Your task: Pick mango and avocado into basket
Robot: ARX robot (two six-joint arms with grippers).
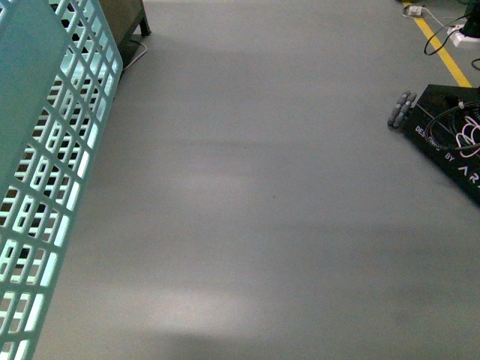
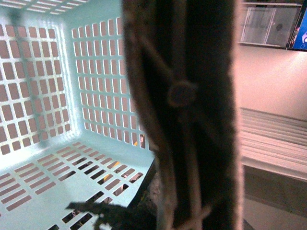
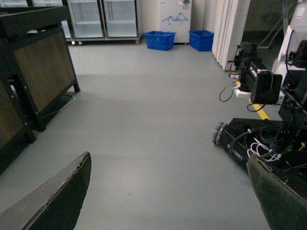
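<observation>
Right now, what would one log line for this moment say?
basket: left edge of front view, no fruit seen inside | mango, avocado: not in view | right gripper: open, empty

You are standing in a robotics test hall fitted out as a shop. The evidence: bare grey floor (image 1: 247, 187), yellow floor line (image 1: 441, 45), glass-door coolers (image 3: 103, 19), blue crates (image 3: 160, 40), and a cabled black wheeled base (image 1: 450, 139).

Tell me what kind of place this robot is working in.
Probably an indoor robotics test hall staged as a shop. Glass-door fridges and blue crates stand at the far end, yellow tape marks the grey floor, and a wheeled robot base sits nearby.
</observation>
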